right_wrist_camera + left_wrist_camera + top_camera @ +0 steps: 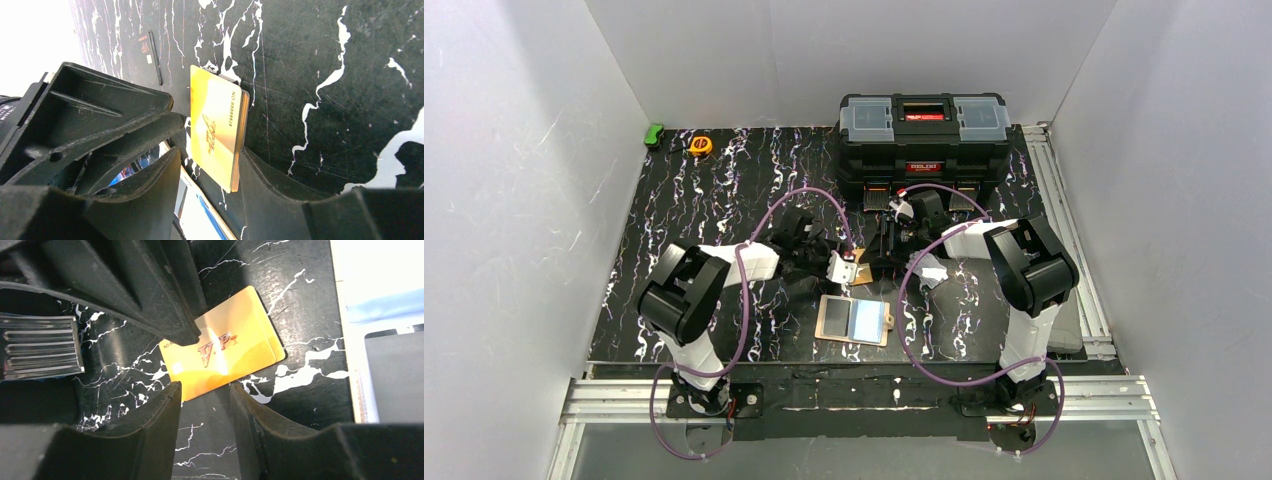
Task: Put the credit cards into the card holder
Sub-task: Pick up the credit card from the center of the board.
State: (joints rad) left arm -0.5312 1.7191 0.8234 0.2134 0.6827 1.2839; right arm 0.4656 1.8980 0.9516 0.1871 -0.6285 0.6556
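The orange credit card (225, 352) lies on the black marbled table, just beyond the card holder (834, 322). The holder is spread open and flat, its cream rim (350, 365) at the right of the left wrist view. My left gripper (205, 387) is open, its tips at the card's near edge with only table between them. My right gripper (210, 155) is open too. One of its fingertips (185, 332) rests on the card's far edge, and the card (217, 130) shows between its fingers. The black credit card (145, 50) lies flat farther off. In the top view both grippers (849, 268) (886, 250) meet over the orange card (862, 273).
A big black toolbox (924, 145) stands at the back, right behind the right gripper. An orange tape measure (701, 145) and a green object (654, 135) sit at the back left corner. Purple cables loop over both arms. White walls close in three sides.
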